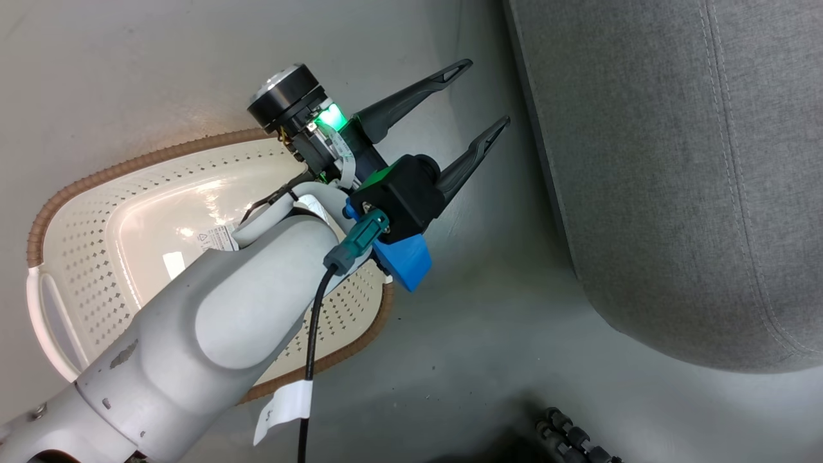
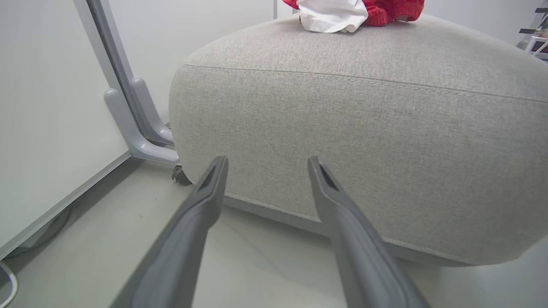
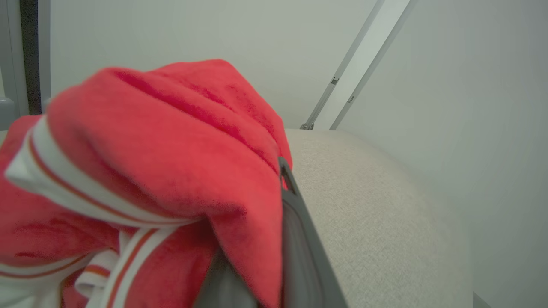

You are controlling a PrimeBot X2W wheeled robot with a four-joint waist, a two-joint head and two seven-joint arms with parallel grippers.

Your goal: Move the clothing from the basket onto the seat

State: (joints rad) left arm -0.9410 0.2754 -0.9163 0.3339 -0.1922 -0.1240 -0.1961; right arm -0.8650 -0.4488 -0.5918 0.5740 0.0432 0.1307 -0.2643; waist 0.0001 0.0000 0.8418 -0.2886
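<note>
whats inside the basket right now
The basket shows a bare bottom with a label sticker. The left forearm covers its right part, so that bit is unseen.

The grey floor [image 1: 488,334] carries the basket [image 1: 83,257] and, near it, the seat [image 1: 675,161]; red and white clothing [image 2: 334,13] lies on the seat's top, a partition foot [image 2: 137,141] beside it

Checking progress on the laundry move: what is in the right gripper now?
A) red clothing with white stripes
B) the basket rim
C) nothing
A: the right wrist view shows the right gripper shut on the clothing, with the seat behind it.
</note>
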